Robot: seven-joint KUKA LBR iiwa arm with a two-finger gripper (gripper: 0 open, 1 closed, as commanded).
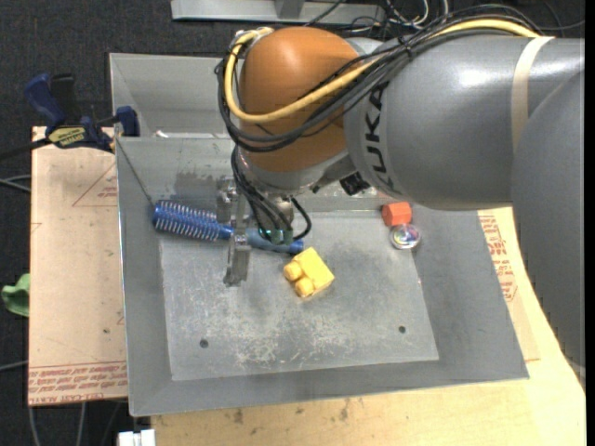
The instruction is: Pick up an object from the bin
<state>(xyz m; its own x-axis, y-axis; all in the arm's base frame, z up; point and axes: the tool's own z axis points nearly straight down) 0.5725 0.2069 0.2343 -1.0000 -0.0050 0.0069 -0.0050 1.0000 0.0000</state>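
my claw [236,269] hangs low in the grey bin [279,342], in its left middle part, under the orange cover [293,96] of my wrist. from this angle i cannot tell if the claw is wide or narrow. it stands just at the blue brush [191,221], which lies flat near the back left of the floor, with its handle pointing to the right behind the claw. i cannot tell if the claw touches the brush. a yellow block [309,273] lies just beside the claw on the right. an orange cube [397,214] and a small silver round thing [404,238] lie together well apart, near the right wall.
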